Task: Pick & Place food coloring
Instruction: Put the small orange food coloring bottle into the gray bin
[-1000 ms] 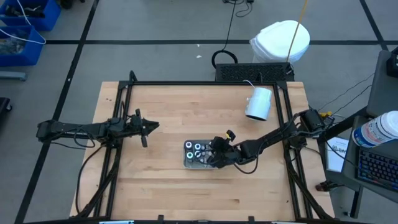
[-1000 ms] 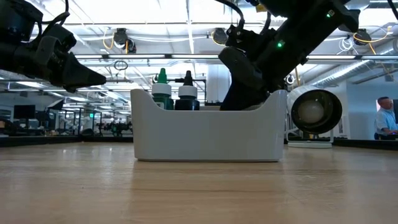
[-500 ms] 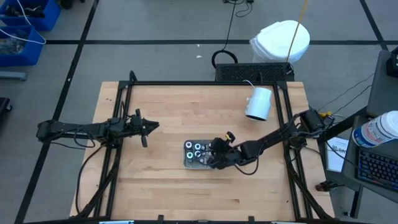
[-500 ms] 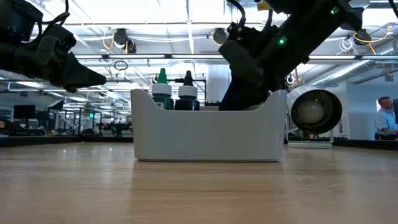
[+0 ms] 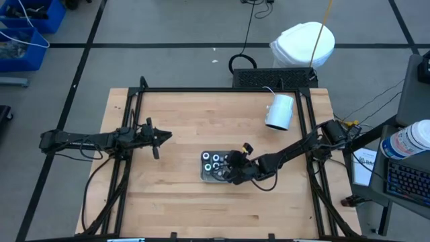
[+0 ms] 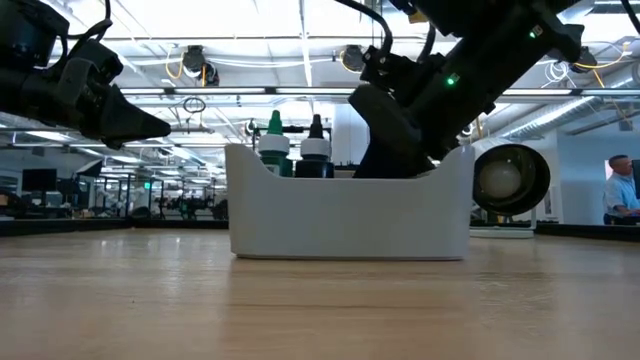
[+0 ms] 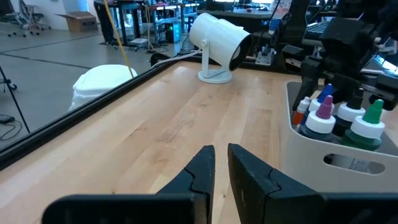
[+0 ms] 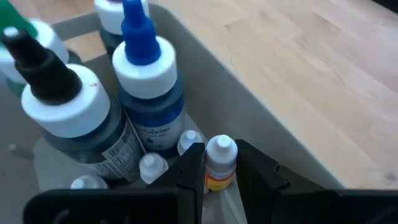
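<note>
A white caddy [image 5: 203, 169] [image 6: 350, 215] stands on the wooden table near its middle. It holds the food coloring: upright dark bottles with white collars and green [image 7: 372, 118], blue [image 8: 146, 74] and black [image 8: 59, 93] tips. My right gripper [image 5: 230, 169] [image 8: 221, 155] reaches into the caddy's right end, shut on a small white-capped bottle [image 8: 220, 163]. My left gripper [image 5: 161, 136] [image 7: 219, 152] hovers slightly open over the table's left part, holding nothing. My right gripper pinches the small bottle between its two fingers just under its white cap, at the orange label [image 8: 217, 180]. The fingers slant down into the caddy from the table's right side. The bottle stands upright between them; the fingers hide its base.
A white lamp [image 5: 280, 111] [image 6: 510, 180] sits at the table's far right. Black frame rails [image 5: 201, 90] run along the table's edges. More small white caps [image 8: 152, 165] lie on the caddy floor. Bare wood lies near and left of the caddy. A person [image 6: 620, 190] is in the room beyond.
The white caddy, with its bottles, has slid a little toward the table's right edge. My right gripper stays inside it, with its fingers as they were.
</note>
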